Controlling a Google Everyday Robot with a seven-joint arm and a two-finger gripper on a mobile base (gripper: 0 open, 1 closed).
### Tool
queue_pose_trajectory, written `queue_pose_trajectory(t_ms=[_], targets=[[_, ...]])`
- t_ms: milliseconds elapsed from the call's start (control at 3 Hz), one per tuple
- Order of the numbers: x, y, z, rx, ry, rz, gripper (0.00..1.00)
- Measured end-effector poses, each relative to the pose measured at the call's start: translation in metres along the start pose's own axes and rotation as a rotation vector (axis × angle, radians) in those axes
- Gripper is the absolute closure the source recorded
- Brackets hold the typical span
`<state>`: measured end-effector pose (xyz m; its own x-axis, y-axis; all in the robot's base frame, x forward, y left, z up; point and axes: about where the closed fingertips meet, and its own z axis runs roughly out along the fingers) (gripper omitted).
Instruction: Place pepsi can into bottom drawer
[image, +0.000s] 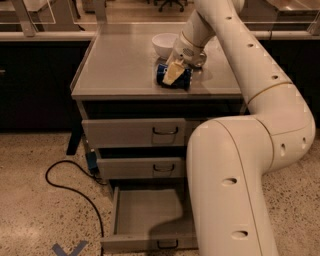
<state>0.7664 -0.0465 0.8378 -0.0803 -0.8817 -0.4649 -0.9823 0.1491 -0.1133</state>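
Clasping the pepsi can (183, 80), the gripper (178, 73) sits clenched on the cabinet top (120, 65). At six o'clock, the bottom drawer (145, 220) stands open.

pepsi can (184, 80): 1 | hand (174, 75): 1, down at the pepsi can on the worktop (120, 65) | white bowl (164, 45): 1 | grey drawers: 3 – top drawer (125, 133), middle drawer (130, 168), bottom drawer (145, 210) | floor cable (64, 185): 1 | robot arm (235, 190): 1

Bowl (165, 45) crowds jaws at can (184, 82); bottom drawer (145, 212) open.
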Motion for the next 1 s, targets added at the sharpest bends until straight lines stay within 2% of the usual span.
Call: queue_pose_trajectory(t_ms=[333,667,1000], targets=[[0.002,0.004,0.000,-0.016,-0.013,-0.021,1.00],[0.016,0.008,-0.044,0.057,-0.049,-0.070,1.00],[0.029,0.030,-0.126,0.215,-0.113,-0.082,1.00]])
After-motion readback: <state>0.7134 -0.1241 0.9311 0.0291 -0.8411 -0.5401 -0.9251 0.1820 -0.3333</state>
